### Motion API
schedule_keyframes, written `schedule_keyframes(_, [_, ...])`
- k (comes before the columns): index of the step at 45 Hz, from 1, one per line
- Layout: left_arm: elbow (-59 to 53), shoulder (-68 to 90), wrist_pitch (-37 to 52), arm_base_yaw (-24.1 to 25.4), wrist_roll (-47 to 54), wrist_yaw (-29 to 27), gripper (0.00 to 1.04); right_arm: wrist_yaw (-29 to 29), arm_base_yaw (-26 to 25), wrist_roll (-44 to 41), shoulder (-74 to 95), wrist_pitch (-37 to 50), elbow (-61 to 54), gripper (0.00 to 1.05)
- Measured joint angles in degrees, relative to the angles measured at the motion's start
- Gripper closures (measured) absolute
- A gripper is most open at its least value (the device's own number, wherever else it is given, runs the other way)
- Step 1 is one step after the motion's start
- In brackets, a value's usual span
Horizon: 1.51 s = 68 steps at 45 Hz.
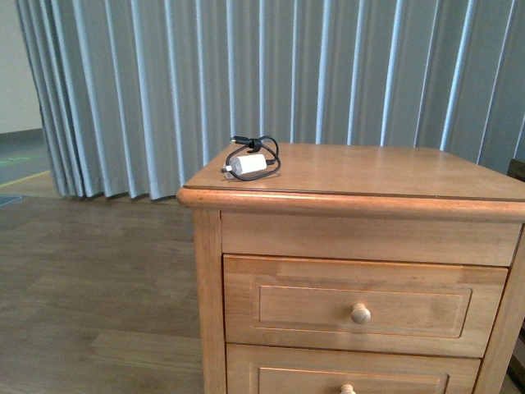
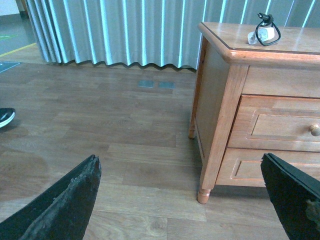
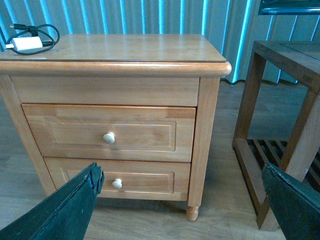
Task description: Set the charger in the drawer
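Observation:
The charger (image 1: pixel 248 164), a small white plug block with a looped black cable, lies on the top of the wooden cabinet near its far left corner; it also shows as the charger (image 2: pixel 263 34) and the charger (image 3: pixel 29 43). The drawer (image 1: pixel 303 283) is the upper one, closed, with a round pale knob (image 1: pixel 361 313); the same drawer (image 3: pixel 75 127) faces the right wrist camera, and the drawer (image 2: pixel 280 125) shows partly in the left wrist view. My left gripper (image 2: pixel 185 200) hangs open over the floor left of the cabinet. My right gripper (image 3: pixel 182 200) is open in front of the cabinet, well apart from it.
A lower drawer (image 3: pixel 150 175) with a like knob sits under the upper one. A dark wooden slatted table (image 3: pixel 280 105) stands close to the cabinet's right side. Grey curtains (image 1: pixel 246 74) hang behind. Wood floor (image 2: pixel 100 130) stretches to the left, with a shoe (image 2: pixel 5 117) at its edge.

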Motion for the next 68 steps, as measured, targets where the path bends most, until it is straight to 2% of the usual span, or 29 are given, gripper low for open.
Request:
schedule_keyframes(40, [0.0,0.0,0.0,0.0,0.0,0.0,0.06,0.0,0.0,0.0,0.0,0.0,0.0,0.08])
schedule_keyframes(41, [0.0,0.0,0.0,0.0,0.0,0.0,0.06,-1.0,-0.2,-0.2,0.1,0.0,0.0,0.08])
schedule_keyframes(43, [0.0,0.0,0.0,0.0,0.0,0.0,0.06,-14.5,-4.1,-4.6,2.3,-1.4,0.4,0.08])
schedule_keyframes(44, [0.0,0.0,0.0,0.0,0.0,0.0,0.06,-18.4,-4.9,-6.0,3.0,-1.7,0.5,0.08])
schedule_keyframes(46, [0.0,0.0,0.0,0.0,0.0,0.1,0.06,-23.3,-4.7,-8.2,4.3,-1.8,0.5,0.08])
schedule_keyframes(48, [0.0,0.0,0.0,0.0,0.0,0.0,0.06,-25.1,-3.5,-9.9,5.2,-1.7,0.5,0.08])
schedule_keyframes(52, [0.0,0.0,0.0,0.0,0.0,0.0,0.06,-21.5,1.2,-12.2,7.2,-0.4,0.9,0.08])
schedule_keyframes(56, [0.0,0.0,0.0,0.0,0.0,0.0,0.06,-13.1,9.0,-14.3,12.4,3.5,1.0,0.08])
schedule_keyframes(62, [0.0,0.0,0.0,0.0,0.0,0.0,0.06,-0.4,20.2,-16.1,29.3,18.4,1.3,0.08])
schedule_keyframes(68, [0.0,0.0,0.0,0.0,0.0,0.0,0.06,5.6,24.3,-16.7,44.9,31.0,3.7,0.08])
